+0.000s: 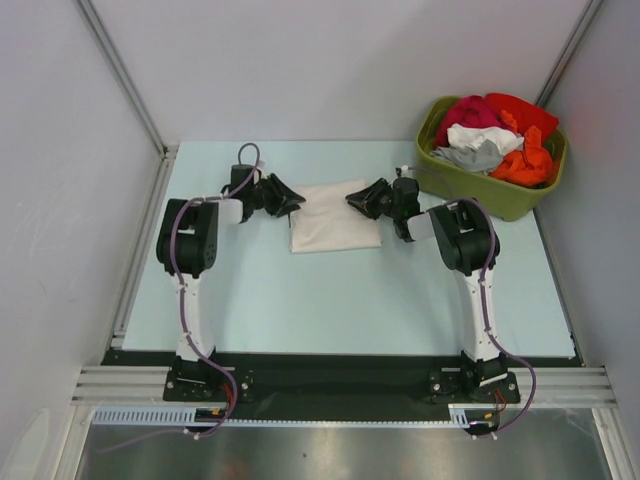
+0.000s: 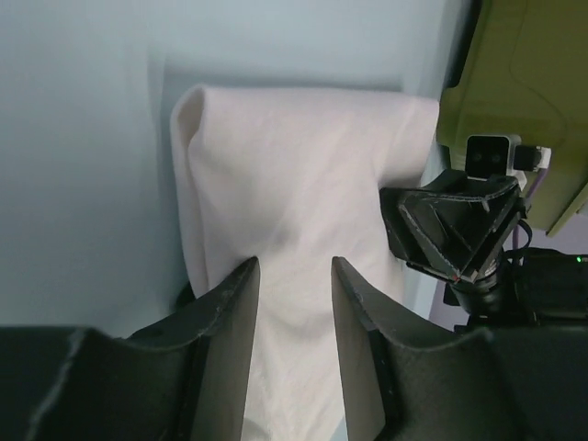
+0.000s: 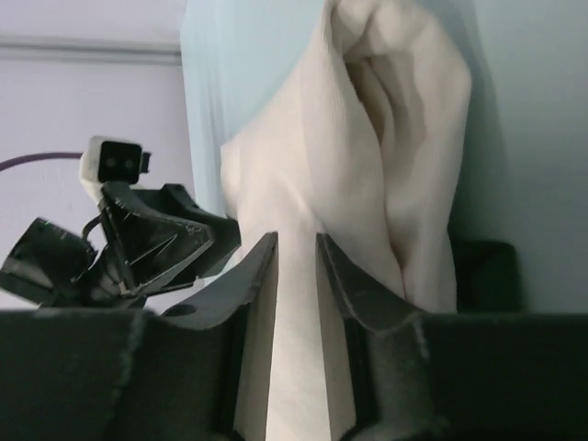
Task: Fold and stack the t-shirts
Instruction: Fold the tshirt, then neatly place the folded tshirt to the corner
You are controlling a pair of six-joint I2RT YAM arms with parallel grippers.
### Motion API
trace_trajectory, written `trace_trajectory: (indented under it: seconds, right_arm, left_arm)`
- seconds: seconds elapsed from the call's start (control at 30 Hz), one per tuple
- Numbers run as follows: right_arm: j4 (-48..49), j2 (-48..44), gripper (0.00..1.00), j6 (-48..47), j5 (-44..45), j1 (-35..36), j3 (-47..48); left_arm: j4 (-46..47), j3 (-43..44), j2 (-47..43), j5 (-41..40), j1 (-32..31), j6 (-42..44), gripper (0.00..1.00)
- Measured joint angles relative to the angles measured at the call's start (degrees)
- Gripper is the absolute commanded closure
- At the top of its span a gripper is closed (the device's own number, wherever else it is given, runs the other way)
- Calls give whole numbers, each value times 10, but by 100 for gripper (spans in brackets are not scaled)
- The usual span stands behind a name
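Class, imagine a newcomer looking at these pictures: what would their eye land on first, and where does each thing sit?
A cream-white folded cloth t-shirt lies in the middle of the pale blue table, with the black left tool at its left edge and the black right tool at its right edge. At the far right corner stands an olive-green plastic tub heaped with red, white, grey and orange clothes.

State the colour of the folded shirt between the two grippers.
The shirt is plain cream-white, clearest in left wrist view.
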Motion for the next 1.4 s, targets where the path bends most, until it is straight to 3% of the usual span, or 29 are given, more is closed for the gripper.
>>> trace_trajectory:
  seconds: [0.2, 0.33, 0.47, 0.6, 0.77, 1.03, 1.27, 1.4]
  right_arm:
    - [-67, -19, 67, -38, -6, -4, 15]
    - [-152, -57, 66, -91, -15, -13, 16]
    - [-220, -109, 62, -118, -23, -17, 2]
    - [-247, -140, 60, -130, -43, -22, -32]
    - [-250, -164, 58, -143, -54, -23, -74]
    - [-276, -238, 50, -188, -81, -26, -98]
    - [-322, -240, 45, -228, -136, -27, -98]
    - [-369, -253, 43, -252, -152, -27, -99]
  left_arm:
    - [-85, 42, -14, -30, 9, 67, 56]
    - [-154, 32, -75, -52, 12, 98, 55]
    - [-153, -2, -167, -57, -7, 104, 55]
    - [-80, -78, -226, -50, -60, 85, 56]
    - [-43, -173, -193, -38, -85, 74, 57]
    - [-66, -189, -167, -22, -17, 111, 54]
    - [-159, -187, -263, -39, 2, 158, 29]
    - [-230, -120, -291, -70, 1, 197, 27]
